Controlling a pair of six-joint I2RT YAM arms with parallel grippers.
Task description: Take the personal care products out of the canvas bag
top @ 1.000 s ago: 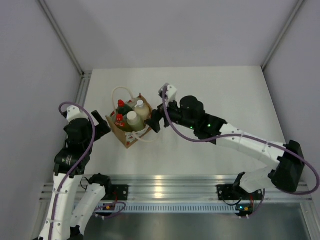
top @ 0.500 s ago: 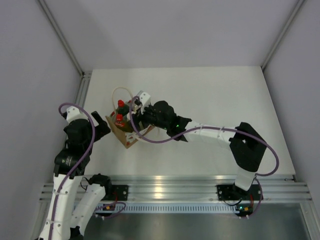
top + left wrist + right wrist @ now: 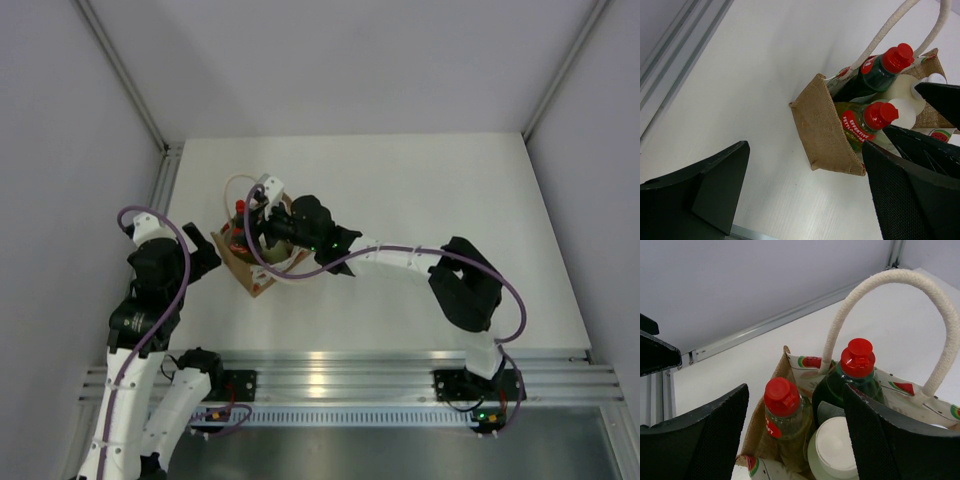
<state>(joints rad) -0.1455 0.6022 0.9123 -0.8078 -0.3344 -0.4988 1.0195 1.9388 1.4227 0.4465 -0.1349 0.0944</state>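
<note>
The canvas bag (image 3: pixel 256 270) stands at the table's left, and also shows in the left wrist view (image 3: pixel 822 125) and the right wrist view (image 3: pixel 760 435). Inside stand the yellow bottle (image 3: pixel 783 412) with red cap (image 3: pixel 880 115), the dark green bottle (image 3: pixel 852 375) with red cap (image 3: pixel 897 57), and the cream cylinder's white cap (image 3: pixel 837 445). A white bit by the far wall (image 3: pixel 935 78) may be the pump. My right gripper (image 3: pixel 796 392) is open just above the bag's mouth, its jaws on either side of the yellow bottle and cream cylinder. My left gripper (image 3: pixel 805 160) is open and empty beside the bag's left end.
A white rope handle (image 3: pixel 900 277) arches over the green bottle; the other loop (image 3: pixel 235 185) lies at the front of the bag. A metal rail (image 3: pixel 168 170) runs along the table's left edge, close to the bag. Grey walls enclose the table.
My right arm has swung left from beside the bag's right side to over its mouth, the open gripper now above the bottles. The left arm and bag have not moved.
</note>
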